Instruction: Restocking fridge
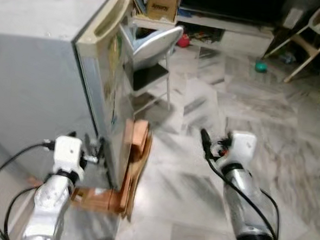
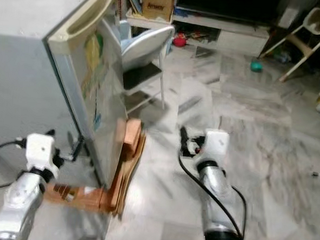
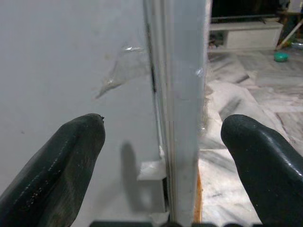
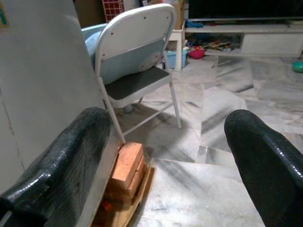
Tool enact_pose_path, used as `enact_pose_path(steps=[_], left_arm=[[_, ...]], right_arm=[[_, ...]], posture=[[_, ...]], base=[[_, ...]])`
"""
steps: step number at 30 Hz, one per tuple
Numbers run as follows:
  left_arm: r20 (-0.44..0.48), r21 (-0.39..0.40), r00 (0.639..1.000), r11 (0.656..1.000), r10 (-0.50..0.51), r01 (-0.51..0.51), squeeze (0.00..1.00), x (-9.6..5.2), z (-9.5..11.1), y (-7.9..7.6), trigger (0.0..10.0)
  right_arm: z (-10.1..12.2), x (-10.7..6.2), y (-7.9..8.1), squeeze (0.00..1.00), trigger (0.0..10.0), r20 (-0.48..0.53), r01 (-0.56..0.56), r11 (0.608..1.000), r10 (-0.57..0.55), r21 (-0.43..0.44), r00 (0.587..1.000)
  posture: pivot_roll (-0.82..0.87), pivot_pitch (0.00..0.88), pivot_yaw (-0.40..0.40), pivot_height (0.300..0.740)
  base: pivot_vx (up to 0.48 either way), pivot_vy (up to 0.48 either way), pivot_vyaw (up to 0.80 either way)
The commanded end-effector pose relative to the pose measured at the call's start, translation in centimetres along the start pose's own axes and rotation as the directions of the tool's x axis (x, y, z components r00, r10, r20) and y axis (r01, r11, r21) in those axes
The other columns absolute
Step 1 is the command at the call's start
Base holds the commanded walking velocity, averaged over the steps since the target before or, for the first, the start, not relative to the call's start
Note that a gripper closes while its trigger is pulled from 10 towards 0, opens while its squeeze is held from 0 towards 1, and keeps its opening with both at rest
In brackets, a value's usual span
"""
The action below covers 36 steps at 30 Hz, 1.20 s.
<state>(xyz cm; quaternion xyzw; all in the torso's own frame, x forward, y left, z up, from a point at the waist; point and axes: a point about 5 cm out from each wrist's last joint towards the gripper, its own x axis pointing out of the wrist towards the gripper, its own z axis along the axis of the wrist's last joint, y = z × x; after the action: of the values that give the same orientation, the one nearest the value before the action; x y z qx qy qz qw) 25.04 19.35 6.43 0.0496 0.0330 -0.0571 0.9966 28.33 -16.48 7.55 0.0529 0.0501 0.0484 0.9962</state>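
The fridge (image 1: 37, 80) is seen from above, its door (image 2: 94, 89) shut or nearly so, with the free edge of the door facing the robot. The cabinet is raised on wooden blocks (image 1: 131, 162) stacked at its front lower corner, presumably to keep it off the marble floor (image 1: 247, 114).

The left gripper (image 3: 163, 156) is held at the door's edge, fingers spread wide and grasping nothing; one finger (image 3: 57, 165) is placed on the cabinet side of the seam, the other on the floor side, so the edge is straddled. This is judged to be a set-up for pulling the door open.

The right gripper (image 4: 165, 161) is held well above the floor, released and empty, pointing toward a folding chair (image 4: 137, 61) beside the fridge. No stock items are seen in either gripper.
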Motion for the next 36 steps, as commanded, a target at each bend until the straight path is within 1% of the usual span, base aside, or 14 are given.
enact_pose_path(steps=[1, 8, 11, 20, 23, 26, 32, 33, 35, 36], left_arm=[[0.001, -0.001, 1.000, 1.000, -0.017, 0.017, 0.00, 0.0, 0.1, -0.4, 10.0], [0.004, -0.006, 1.000, 1.000, -0.029, 0.029, 0.00, 0.0, 0.1, -0.4, 10.0], [0.005, 0.000, 0.999, 0.999, -0.032, 0.032, 0.00, 0.0, 0.1, -0.4, 10.0], [0.005, -0.004, 0.999, 0.999, -0.037, 0.037, 0.00, -0.1, 0.1, -0.6, 10.0], [0.006, 0.000, 1.000, 1.000, -0.028, 0.028, 0.00, -0.1, 0.1, -0.6, 10.0], [0.004, 0.012, 1.000, 1.000, -0.012, 0.012, 0.00, -0.1, 0.1, -0.4, 10.0], [-0.003, 0.015, 0.998, 0.998, 0.059, -0.059, 0.00, 0.0, -0.1, 0.4, 10.0], [-0.014, 0.019, 0.996, 0.996, 0.090, -0.090, 0.00, 0.2, -0.1, 0.8, 10.0], [-0.009, 0.000, 0.997, 0.997, 0.082, -0.082, 0.00, 0.2, 0.0, 0.9, 10.0], [-0.005, -0.005, 0.997, 0.997, 0.075, -0.075, 0.00, 0.2, 0.0, 0.9, 10.0]], right_arm=[[-0.4, -0.3, -0.8, 0.00, 10.0, -0.023, 0.027, 1.000, -0.027, -0.007, 0.999], [-0.8, -0.4, -1.0, 0.00, 10.0, -0.049, 0.026, 1.000, -0.027, -0.012, 0.998], [-0.8, -0.5, -1.0, 0.00, 10.0, -0.047, 0.027, 1.000, -0.027, -0.012, 0.999], [-0.7, -0.5, -0.9, 0.00, 10.0, -0.047, 0.023, 1.000, -0.024, -0.015, 0.999], [-0.7, -0.5, -0.9, 0.00, 10.0, -0.045, 0.022, 1.000, -0.022, -0.015, 0.999], [-0.6, -0.5, -0.9, 0.00, 10.0, -0.041, 0.021, 1.000, -0.022, -0.014, 0.999], [-0.6, -0.5, -0.8, 0.00, 10.0, -0.038, 0.018, 1.000, -0.018, -0.012, 0.999], [-0.6, -0.5, -0.7, 0.00, 10.0, -0.036, 0.013, 1.000, -0.014, -0.006, 0.999], [-0.5, -0.6, -0.4, 0.00, 10.0, -0.034, -0.020, 0.999, 0.019, -0.030, 0.999], [-0.4, -0.7, -0.3, 0.00, 10.0, -0.024, -0.032, 0.999, 0.031, -0.027, 0.999]], posture=[[0.03, 0.000, -0.021, 0.740], [0.02, 0.000, -0.021, 0.740], [0.02, 0.000, -0.020, 0.740], [0.02, 0.000, -0.020, 0.740], [0.02, 0.000, -0.021, 0.740], [0.02, 0.000, -0.021, 0.740], [0.02, 0.000, -0.019, 0.740], [0.02, 0.000, -0.019, 0.740], [0.02, 0.000, -0.018, 0.740], [0.02, 0.000, -0.016, 0.740]], base=[[0.000, 0.000, 0.00], [0.000, 0.000, -0.09], [0.165, -0.387, -0.70], [0.029, -0.422, 0.00], [0.262, -0.330, 0.00], [0.080, 0.000, 0.00], [0.000, 0.000, 0.00], [0.000, 0.000, 0.00], [0.000, 0.000, 0.00], [0.000, 0.000, 0.00]])
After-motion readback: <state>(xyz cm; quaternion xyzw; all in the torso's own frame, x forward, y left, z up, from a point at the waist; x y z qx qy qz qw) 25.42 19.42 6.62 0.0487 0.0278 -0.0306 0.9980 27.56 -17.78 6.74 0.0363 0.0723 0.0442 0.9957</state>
